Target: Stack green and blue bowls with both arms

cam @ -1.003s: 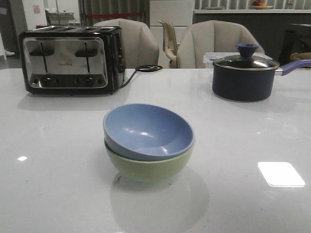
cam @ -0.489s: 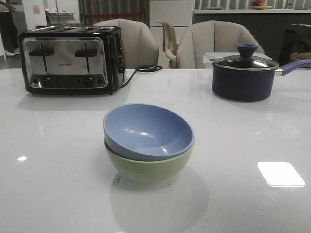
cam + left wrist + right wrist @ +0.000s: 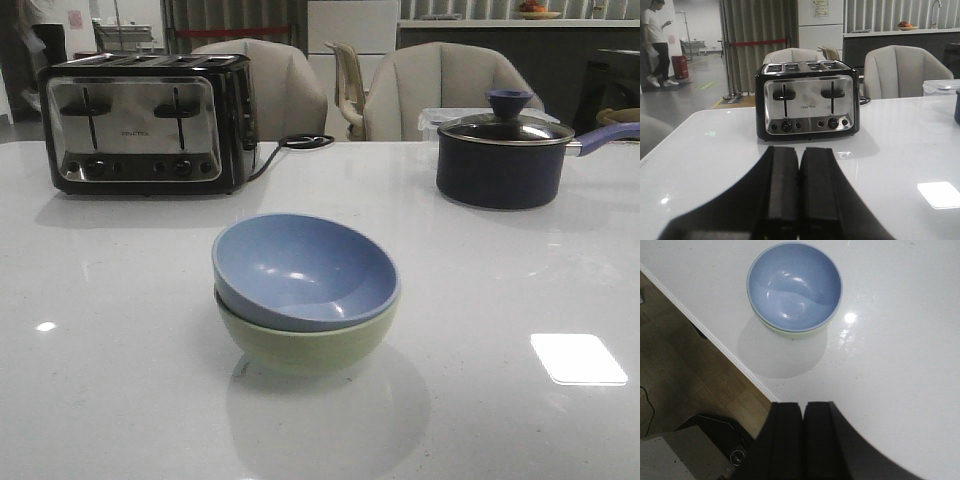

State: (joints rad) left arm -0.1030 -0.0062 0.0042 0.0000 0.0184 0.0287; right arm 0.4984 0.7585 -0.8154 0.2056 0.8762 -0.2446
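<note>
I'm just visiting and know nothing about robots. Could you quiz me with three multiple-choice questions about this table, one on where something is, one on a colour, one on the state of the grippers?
1. Where is the blue bowl?
A. Inside the green bowl
B. Beside the toaster
C. On the saucepan

2. What colour is the saucepan's lid knob?
A. Red
B. Blue
C. White

3. How are the left gripper and right gripper?
A. Both shut, holding nothing
B. Both gripping bowls
C. Both wide open

Answers: 1 A, the blue bowl sits nested in the green one. 2 B, the knob is blue. 3 A, each wrist view shows the fingers pressed together, empty.
</note>
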